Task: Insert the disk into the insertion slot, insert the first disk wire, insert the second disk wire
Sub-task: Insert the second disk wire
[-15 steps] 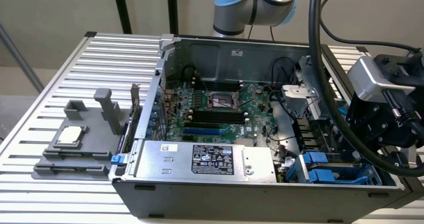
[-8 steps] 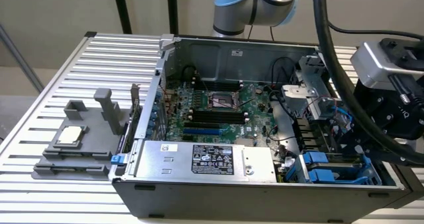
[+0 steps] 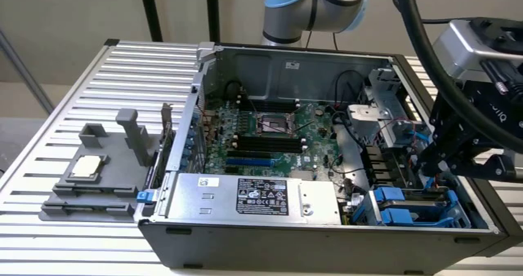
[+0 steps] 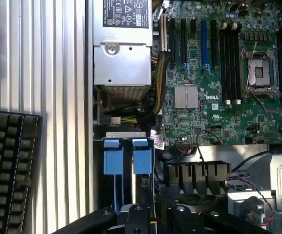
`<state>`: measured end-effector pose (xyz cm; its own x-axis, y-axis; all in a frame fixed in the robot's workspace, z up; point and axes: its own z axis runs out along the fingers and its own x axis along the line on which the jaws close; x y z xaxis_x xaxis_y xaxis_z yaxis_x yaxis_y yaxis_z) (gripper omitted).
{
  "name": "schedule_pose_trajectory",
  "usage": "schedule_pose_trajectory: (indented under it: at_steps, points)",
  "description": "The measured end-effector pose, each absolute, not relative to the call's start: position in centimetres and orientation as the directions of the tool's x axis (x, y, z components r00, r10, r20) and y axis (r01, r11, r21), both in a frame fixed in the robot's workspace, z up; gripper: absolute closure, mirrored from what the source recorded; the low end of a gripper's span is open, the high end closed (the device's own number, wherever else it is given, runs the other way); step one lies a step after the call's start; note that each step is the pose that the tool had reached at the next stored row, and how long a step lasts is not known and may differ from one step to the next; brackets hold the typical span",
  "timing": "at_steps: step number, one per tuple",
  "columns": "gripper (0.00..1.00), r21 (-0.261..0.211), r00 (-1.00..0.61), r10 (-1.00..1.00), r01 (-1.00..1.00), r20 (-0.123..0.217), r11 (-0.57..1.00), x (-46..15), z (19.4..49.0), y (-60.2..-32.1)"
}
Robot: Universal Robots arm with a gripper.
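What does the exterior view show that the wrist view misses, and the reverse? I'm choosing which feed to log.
Exterior view alone: the grey stand with a chip beside the case, and the gripper above the case's right side. Wrist view alone: a black keyboard on the ribbed table. Both: the power-supply box, the motherboard, and the insertion slot with blue tabs.

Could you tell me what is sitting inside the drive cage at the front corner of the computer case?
Inside the insertion slot I can see two bright blue tabs side by side on carrier frames. Whether a disk sits between them cannot be told, though the gripper leaves most of the bay in view.
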<state>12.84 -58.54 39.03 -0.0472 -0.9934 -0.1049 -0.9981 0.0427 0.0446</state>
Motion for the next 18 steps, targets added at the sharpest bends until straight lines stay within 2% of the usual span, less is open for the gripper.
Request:
schedule_pose_trajectory:
  at_steps: [8, 11, 12, 18]
  points:
    - [0.75, 0.043, -0.048, -0.997, -0.998, -0.063, 0.045, 13.3, 39.0, -57.7]
    - [0.74, 0.042, -0.048, -0.997, -0.998, -0.056, 0.046, 13.4, 38.8, -57.6]
    - [0.67, 0.042, -0.048, -0.997, -0.998, -0.053, 0.046, 13.4, 38.7, -57.5]
    - [0.67, 0.042, -0.048, -0.998, -0.998, -0.036, 0.046, 13.5, 38.2, -57.1]
